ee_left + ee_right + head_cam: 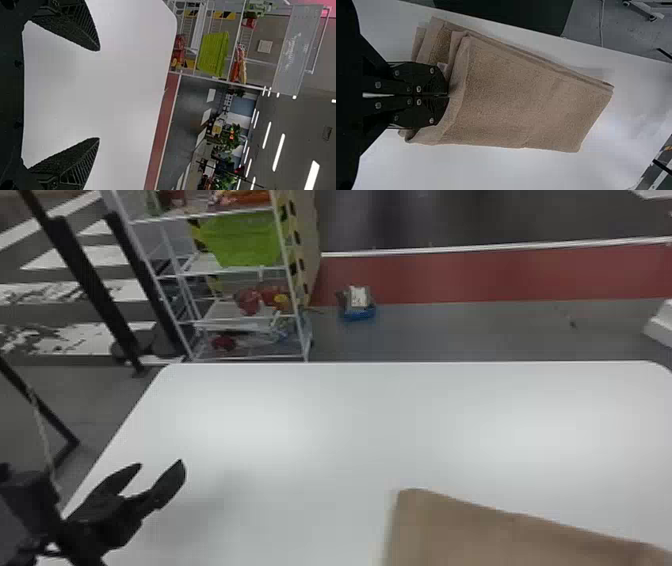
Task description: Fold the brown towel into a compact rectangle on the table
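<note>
A: Where did the brown towel [480, 535] lie?

B: It occupied the robot's right side of the work area, over the near part of the white table [350, 415]; the bottom edge of the head view cut it off. Its visible far margin sloped toward the robot as it ran to the right, from a rounded corner.

A: And its form?

B: Folded, as the right wrist view showed: one broad, textured face, with stacked layers along one long side and looser, creased folds beside the gripper. Whether its whole underside touched the table could not be told.

A: In what state was the right gripper [448, 95]?

B: Its two black fingers were brought together, pinching the towel at its creased end.

A: And the left gripper [160, 462]?

B: It hung over the table's left side, well apart from the towel. Its fingers were spread wide, with nothing between them; the left wrist view agreed.

A: What stood beyond the table?

B: A white wire shelf [225, 271] holding a green bin [242, 240], toward the left, and a blue container [358, 313] on the floor, just to the shelf's right.
</note>
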